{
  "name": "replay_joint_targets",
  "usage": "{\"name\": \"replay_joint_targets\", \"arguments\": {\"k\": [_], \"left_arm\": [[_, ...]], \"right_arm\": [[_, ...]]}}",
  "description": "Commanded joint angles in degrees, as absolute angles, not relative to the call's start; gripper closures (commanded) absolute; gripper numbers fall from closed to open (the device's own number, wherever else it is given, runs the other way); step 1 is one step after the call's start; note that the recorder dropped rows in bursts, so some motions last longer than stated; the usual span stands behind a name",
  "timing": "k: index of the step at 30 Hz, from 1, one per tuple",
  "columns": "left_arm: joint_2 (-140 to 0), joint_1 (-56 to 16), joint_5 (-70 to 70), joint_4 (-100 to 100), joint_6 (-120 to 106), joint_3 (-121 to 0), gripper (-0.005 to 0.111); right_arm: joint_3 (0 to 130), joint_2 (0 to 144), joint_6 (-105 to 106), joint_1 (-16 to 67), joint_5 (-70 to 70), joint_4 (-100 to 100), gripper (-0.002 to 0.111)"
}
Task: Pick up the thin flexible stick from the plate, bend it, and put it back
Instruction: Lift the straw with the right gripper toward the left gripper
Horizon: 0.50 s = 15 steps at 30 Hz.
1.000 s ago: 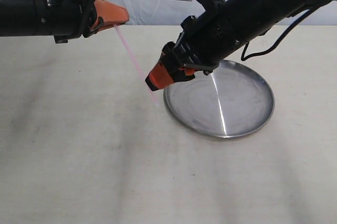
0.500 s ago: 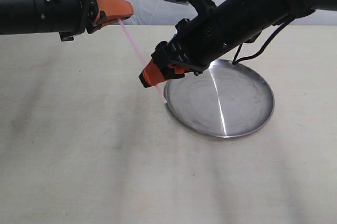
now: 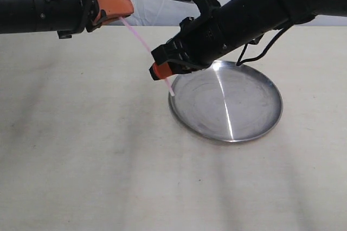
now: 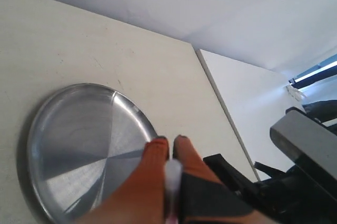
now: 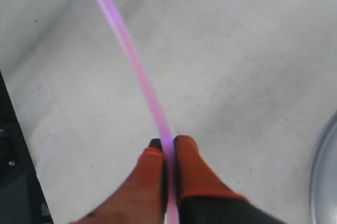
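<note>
Here, in the exterior view, the left gripper (image 3: 122,10) sits in the upper left of the frame, its orange fingers pinched on the upper end of the thin flexible stick (image 3: 138,38). The pink stick slants down toward the middle of the frame, where the right gripper (image 3: 157,72) is clamped on it near its lower end. A short pale tip pokes out below that gripper, right at the left rim of the round metal plate (image 3: 255,125); whether it touches the rim cannot be told. The plate lies right of centre on the cream table (image 3: 81,155), and the stick is held above the table between the two grippers.

In the left wrist view, the left gripper (image 4: 169,141) has its orange fingers drawn together on the blurred, whitish stick (image 4: 172,174). The plate (image 4: 63,124) lies on the table beyond the fingertips.

In the right wrist view, the right gripper (image 5: 167,144) squeezes the stick (image 5: 134,61) between its tips. The stick runs away from the gripper in a gentle curve over the table (image 5: 242,50). A sliver of the plate's rim (image 5: 327,176) shows beside the gripper.
</note>
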<state>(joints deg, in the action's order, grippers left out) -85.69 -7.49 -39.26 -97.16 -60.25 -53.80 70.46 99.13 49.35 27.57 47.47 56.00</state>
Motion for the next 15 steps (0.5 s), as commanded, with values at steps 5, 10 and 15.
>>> {"name": "replay_joint_targets", "arguments": {"k": [5,10,15], "left_arm": [[-85.6,-7.6,-41.0,-92.3,-60.3,-53.7,0.106],[-85.6,-7.6,-41.0,-91.3,-60.3,-53.7,0.106],[-85.6,-7.6,-40.9,-91.5,-60.3,-52.3,0.107]], "right_arm": [[70.5,99.0,49.5,27.4,40.6,63.6,0.108],[70.5,99.0,49.5,27.4,38.0,65.2,0.108],[70.5,98.2,49.7,27.4,35.4,67.5,0.108]]}}
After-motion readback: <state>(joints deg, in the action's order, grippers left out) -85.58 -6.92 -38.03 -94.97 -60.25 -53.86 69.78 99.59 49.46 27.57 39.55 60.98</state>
